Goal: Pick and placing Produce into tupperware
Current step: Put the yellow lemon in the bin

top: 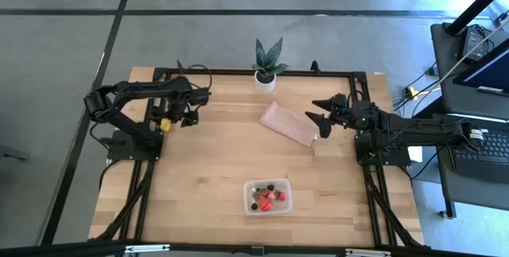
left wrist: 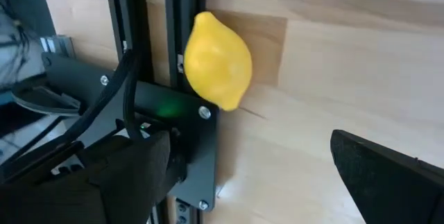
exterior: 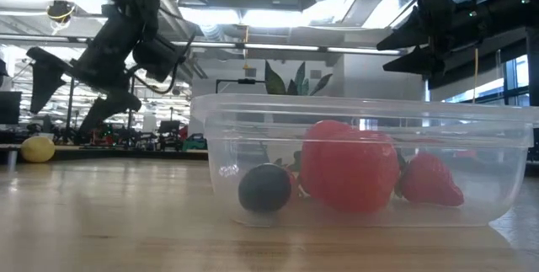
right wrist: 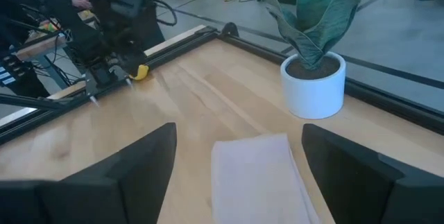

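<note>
- Lemon-like yellow fruit [left wrist: 217, 60], the one piece of produce outside the container, lies on the wood against the black frame rail [left wrist: 156, 44] at the table's left edge; in the left wrist view it sits ahead of the spread fingers, nearer one finger than the other.
- Left gripper [top: 189, 118] hovers just beside it, fingers parted and holding nothing.
- Judgement: the step in hand is picking this fruit, and doing it well means centring it between the two fingers before descending, since it is off to one side now.
- Rail proximity is the risk: the finger on that side could strike metal or nudge the round fruit so it rolls, so a slow closure across its narrow middle looks wisest.
- Tupperware [top: 246, 203] rests near the table's front edge, well apart from both grippers, already holding strawberries [exterior: 431, 181] and a dark berry [exterior: 264, 188].
- Left arm is folded back on itself, elbow out to the left, wrist tilted down toward the fruit.
- Right gripper [top: 316, 114] waits over the tan sheet [top: 288, 124], fingers released and empty, its arm stretched in from the right edge.
</note>
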